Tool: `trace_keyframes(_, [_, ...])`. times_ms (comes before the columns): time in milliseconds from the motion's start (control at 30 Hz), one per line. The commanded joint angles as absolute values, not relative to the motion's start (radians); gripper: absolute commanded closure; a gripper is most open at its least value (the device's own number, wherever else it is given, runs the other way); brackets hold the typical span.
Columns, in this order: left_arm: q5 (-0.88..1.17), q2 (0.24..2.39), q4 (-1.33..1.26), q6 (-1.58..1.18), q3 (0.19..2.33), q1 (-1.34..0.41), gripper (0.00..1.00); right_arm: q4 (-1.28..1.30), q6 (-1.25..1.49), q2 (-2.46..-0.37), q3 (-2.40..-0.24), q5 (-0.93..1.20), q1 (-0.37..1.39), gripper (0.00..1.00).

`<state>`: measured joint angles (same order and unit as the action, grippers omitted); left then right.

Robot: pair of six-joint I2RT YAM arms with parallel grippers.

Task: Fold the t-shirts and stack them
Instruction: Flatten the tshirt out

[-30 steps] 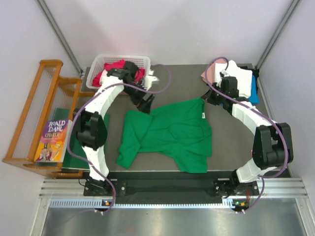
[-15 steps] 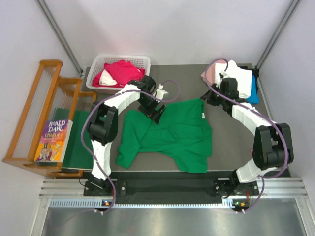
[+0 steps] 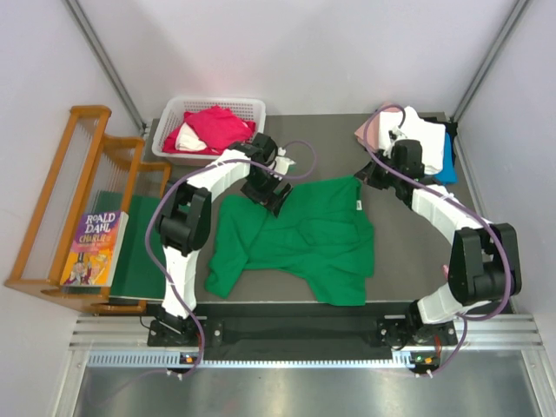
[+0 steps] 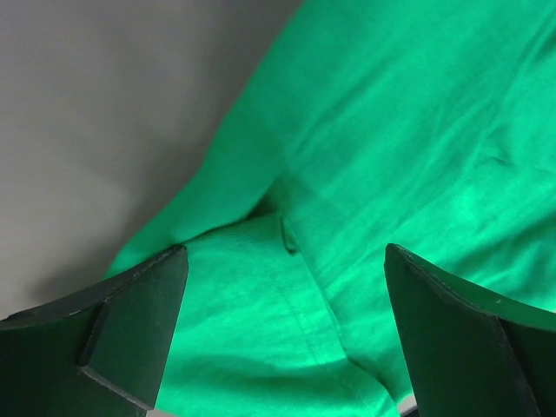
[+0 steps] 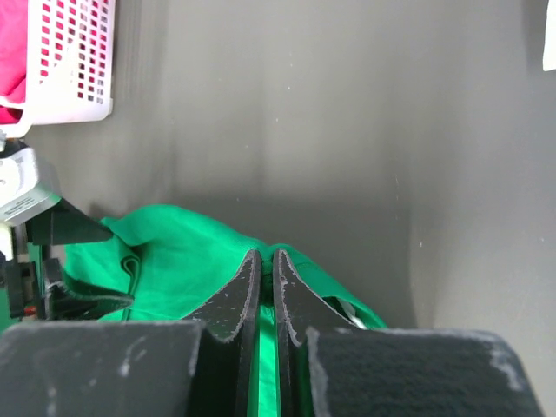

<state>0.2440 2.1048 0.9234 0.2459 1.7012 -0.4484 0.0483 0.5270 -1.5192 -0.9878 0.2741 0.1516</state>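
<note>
Tabletop (image 3: pixel 334 139), dark grey, spreads beneath both my left jaws and my right jaws and carries everything. Largest on it is the bright green t-shirt (image 3: pixel 300 239), lying open and rumpled between the two sets of jaws and reaching back toward my bases. The white basket (image 3: pixel 217 102) sits beyond my left jaws and off to their left, with a red tee (image 3: pixel 217 126) heaped inside. Just past my right jaws, at the far right corner, lies a pile of folded shirts: a white tee (image 3: pixel 426 130) on top, a pink tee (image 3: pixel 369 130) showing at its left edge and a blue tee (image 3: pixel 448 156) at its right. My left jaws are spread wide and hang close over the green shirt's far left part, near its edge, with a fold of cloth in the gap between them. My right jaws are drawn almost together, only a thin slit between them, tips at the shirt's far right corner. Some cloth is nipped there. Smallest, the white neck label (image 3: pixel 359 201) lies on the green cloth just on the near side of my right jaws.
</note>
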Motion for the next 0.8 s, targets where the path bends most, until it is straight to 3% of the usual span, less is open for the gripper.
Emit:
trace_keyframes(0, [0.193,2.146,0.870,0.226,1.700,-0.446,0.01,-0.002,0.515,-1.459,-0.986,0.284,0.138,1.00])
trace_keyframes(100, [0.175,2.169,0.854,0.221,1.701,-0.446,0.06,-0.002,0.514,-1.453,-0.985,0.284,0.137,1.00])
trace_keyframes(267, [0.170,2.203,0.868,0.212,1.726,-0.446,0.49,-0.002,0.518,-1.456,-0.983,0.293,0.135,1.00])
trace_keyframes(500, [0.147,2.157,0.868,0.219,1.697,-0.446,0.61,-0.002,0.515,-1.465,-0.979,0.298,0.133,1.00])
trace_keyframes(567, [0.141,2.143,0.877,0.224,1.692,-0.445,0.69,-0.002,0.512,-1.471,-0.982,0.296,0.133,1.00])
trace_keyframes(633, [0.138,2.115,0.897,0.225,1.692,-0.433,0.99,-0.003,0.506,-1.474,-0.992,0.291,0.130,1.00])
trace_keyframes(767, [0.141,2.037,0.949,0.254,1.694,-0.399,1.00,0.034,0.500,-1.473,-1.012,0.282,0.100,1.00])
